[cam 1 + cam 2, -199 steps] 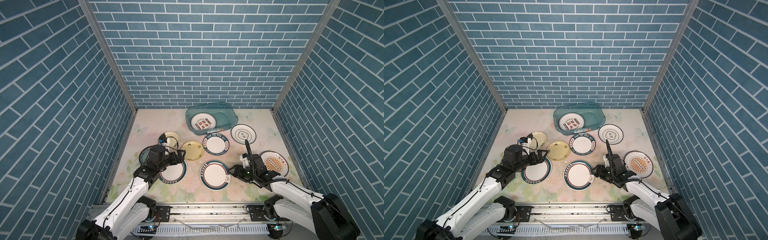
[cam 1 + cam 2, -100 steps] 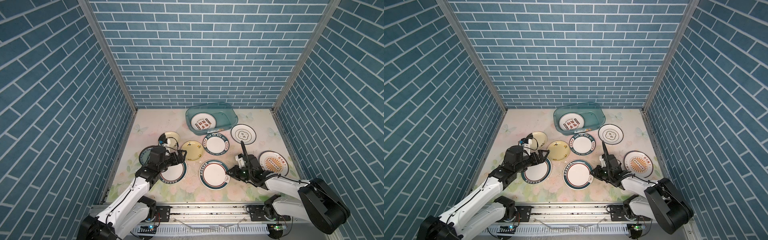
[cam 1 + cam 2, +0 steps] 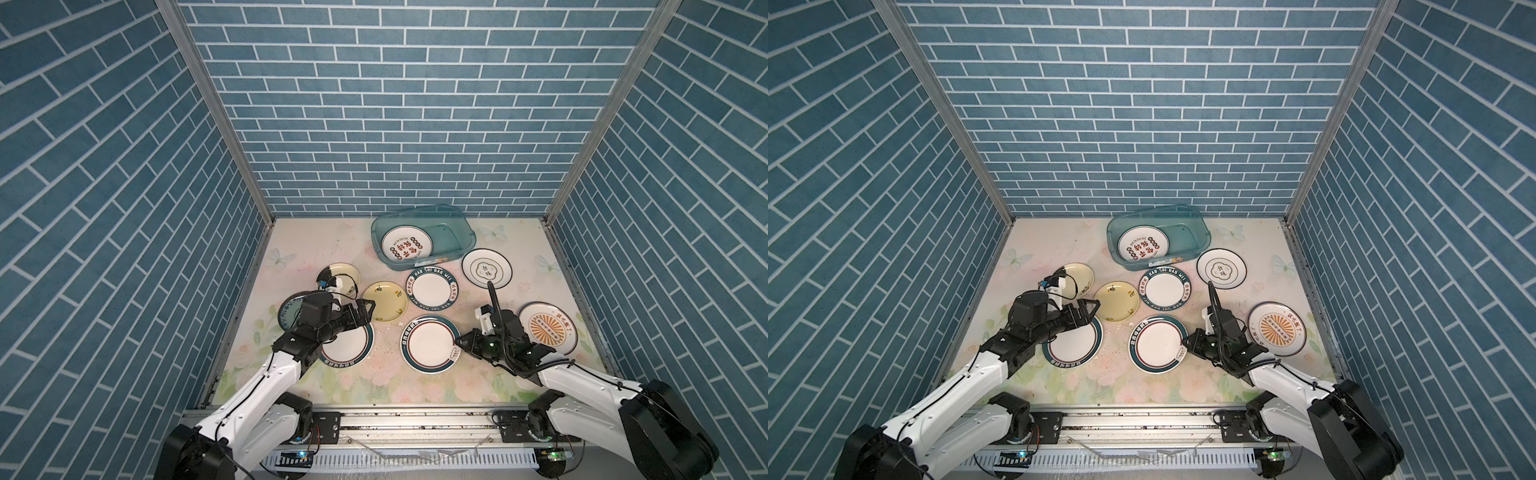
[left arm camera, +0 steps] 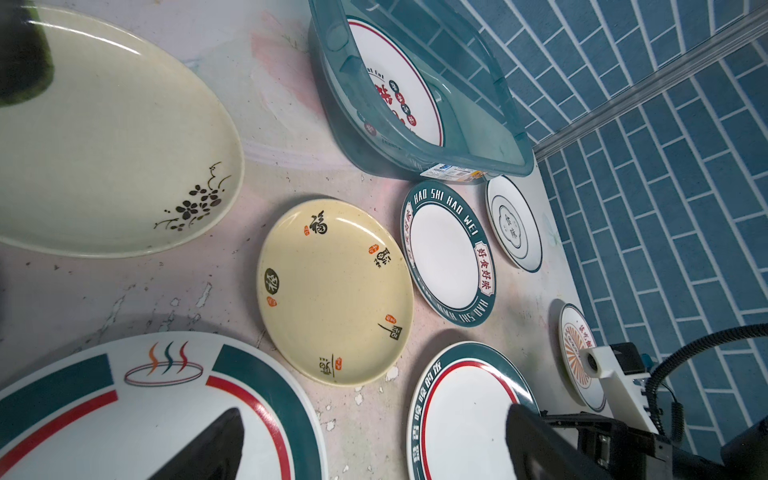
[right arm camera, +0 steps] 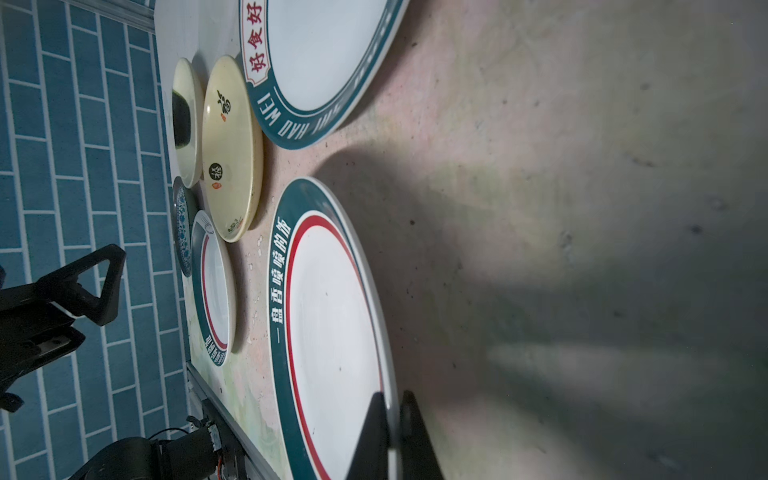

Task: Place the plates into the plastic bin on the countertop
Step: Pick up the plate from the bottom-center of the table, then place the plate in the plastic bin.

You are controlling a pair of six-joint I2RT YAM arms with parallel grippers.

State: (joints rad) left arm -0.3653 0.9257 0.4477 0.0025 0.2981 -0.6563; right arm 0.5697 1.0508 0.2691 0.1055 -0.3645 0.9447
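Note:
Several plates lie spread over the floral countertop (image 3: 316, 249). My right gripper (image 3: 457, 343) (image 5: 390, 399) is shut on the right rim of the front-middle plate (image 3: 430, 341) (image 3: 1158, 343) (image 5: 332, 332), white with a green rim and a red ring, one finger over the rim and one under. My left gripper (image 3: 368, 309) (image 4: 374, 411) hangs open above the far edge of the front-left plate (image 3: 349, 343) (image 4: 83, 415), holding nothing. The teal plastic bin (image 3: 449, 239) (image 4: 374, 137) stands at the back with one lettered plate (image 3: 406, 246) inside.
Between the grippers and the bin lie a yellow plate (image 3: 384, 305), a green-rimmed lettered plate (image 3: 432, 289) and a thin-ringed white plate (image 3: 486, 268). An orange sunburst plate (image 3: 546, 330) lies behind my right arm. A pale plate (image 3: 340, 276) and a teal patterned plate (image 3: 289, 311) lie at the left.
My right gripper has slid in onto the front-middle plate's rim and shut on it. The left arm has hardly moved and stays open.

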